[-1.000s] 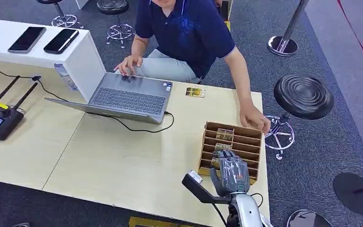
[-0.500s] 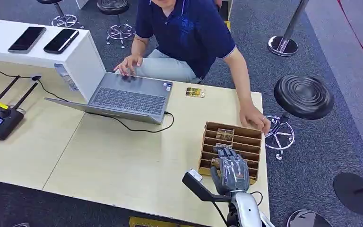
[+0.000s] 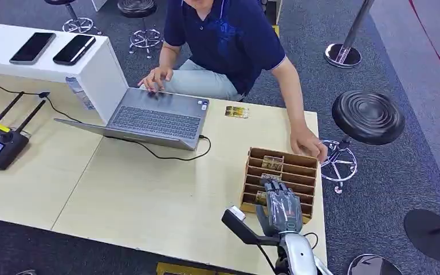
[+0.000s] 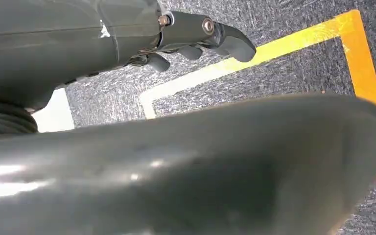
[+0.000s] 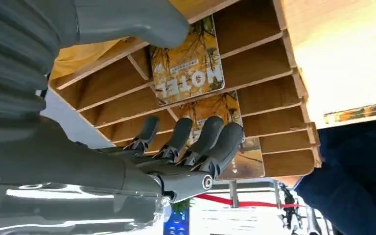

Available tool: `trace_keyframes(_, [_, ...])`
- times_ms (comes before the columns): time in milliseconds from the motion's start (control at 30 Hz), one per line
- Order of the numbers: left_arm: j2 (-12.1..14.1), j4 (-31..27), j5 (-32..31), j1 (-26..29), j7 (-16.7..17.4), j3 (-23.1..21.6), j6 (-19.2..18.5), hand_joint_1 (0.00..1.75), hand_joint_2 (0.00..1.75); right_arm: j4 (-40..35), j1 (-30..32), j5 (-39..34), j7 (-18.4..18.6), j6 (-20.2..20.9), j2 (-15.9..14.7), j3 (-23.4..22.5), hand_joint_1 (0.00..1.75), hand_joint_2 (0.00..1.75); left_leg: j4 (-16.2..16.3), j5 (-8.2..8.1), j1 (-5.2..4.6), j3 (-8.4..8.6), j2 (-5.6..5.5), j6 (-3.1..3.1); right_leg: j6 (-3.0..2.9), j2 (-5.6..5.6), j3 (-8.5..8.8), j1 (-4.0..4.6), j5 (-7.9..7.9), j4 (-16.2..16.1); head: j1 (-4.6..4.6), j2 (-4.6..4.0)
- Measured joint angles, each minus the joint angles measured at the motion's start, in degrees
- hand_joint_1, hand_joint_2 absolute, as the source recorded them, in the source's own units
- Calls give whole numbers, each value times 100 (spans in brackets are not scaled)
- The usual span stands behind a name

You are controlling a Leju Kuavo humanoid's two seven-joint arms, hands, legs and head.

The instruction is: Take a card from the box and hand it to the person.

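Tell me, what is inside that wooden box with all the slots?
The wooden box holds yellow picture cards standing in some slots, while other slots look empty. The robot's right hand hangs over the nearer slots and covers what is in them.

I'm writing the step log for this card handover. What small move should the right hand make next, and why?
Probably curl the fingers down onto the card nearest them and pinch it. The right hand hovers over the wooden box, fingers spread above the slots and holding nothing, so no card is gripped yet. The person's hand rests at the box's far edge.
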Motion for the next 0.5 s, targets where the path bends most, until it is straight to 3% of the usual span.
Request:
trace_keyframes(367, [0, 0, 0, 1, 24, 0, 0, 0, 0, 94, -13, 17, 50, 0, 0, 0, 94, 175, 0, 0, 0, 0, 0, 0, 0, 0, 0, 0, 0, 0, 0, 0])
trace_keyframes(500, [-2, -2, 0, 0, 24, 0, 0, 0, 0, 116, -50, 22, 55, -26, 0, 0, 94, 175, 0, 0, 0, 1, 0, 0, 0, 0, 0, 0, 0, 0, 0, 0])
